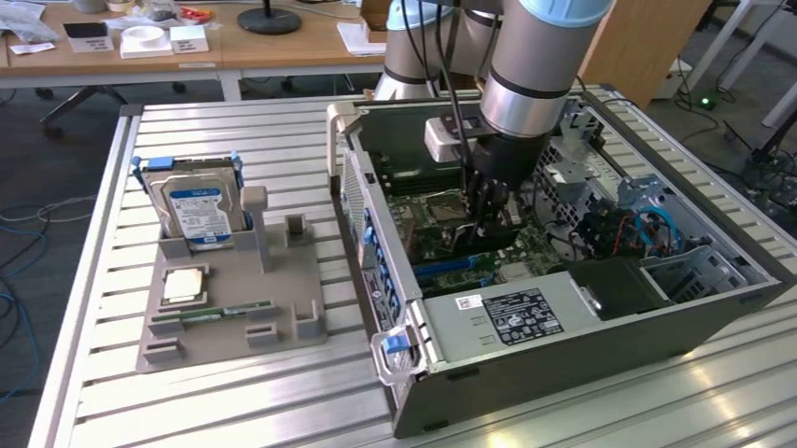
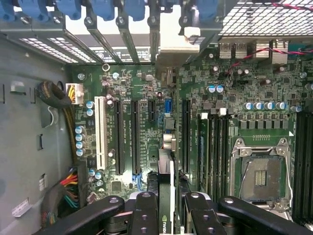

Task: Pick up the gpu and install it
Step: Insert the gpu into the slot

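tool (image 1: 484, 219) part-closed, clamped on gpu (image 2: 166, 171) edge-on, centre of exterior view, inside open pc case (image 1: 561, 373), just over motherboard (image 2: 234, 83)

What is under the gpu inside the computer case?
The motherboard, with its long dark slots and empty processor socket beside. The gpu, held edge-on by the tool, covers the board directly beneath.

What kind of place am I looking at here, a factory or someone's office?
Probably a robotics lab or workshop set up in an office-like room: a robot arm reaches into an open computer case on a slatted metal table, with wooden desks behind.
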Motion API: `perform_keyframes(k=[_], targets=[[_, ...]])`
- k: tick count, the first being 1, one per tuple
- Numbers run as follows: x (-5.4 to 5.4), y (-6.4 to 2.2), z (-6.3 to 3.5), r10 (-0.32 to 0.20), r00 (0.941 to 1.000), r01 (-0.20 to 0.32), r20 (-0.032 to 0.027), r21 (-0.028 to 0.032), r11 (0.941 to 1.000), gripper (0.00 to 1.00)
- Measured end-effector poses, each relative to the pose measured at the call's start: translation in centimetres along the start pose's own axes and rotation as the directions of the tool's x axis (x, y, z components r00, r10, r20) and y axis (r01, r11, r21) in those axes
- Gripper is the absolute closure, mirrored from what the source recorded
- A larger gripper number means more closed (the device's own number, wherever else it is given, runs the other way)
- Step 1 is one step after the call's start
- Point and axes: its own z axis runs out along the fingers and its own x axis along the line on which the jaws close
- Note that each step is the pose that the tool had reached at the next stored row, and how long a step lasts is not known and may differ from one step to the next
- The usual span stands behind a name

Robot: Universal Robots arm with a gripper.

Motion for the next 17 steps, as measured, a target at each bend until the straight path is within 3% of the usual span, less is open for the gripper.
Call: perform_keyframes(k=[17], targets=[[0.04,0.96,0.14,0.000,1.0000,0.000,0.0001,0.0001,1.0000,0.74]])
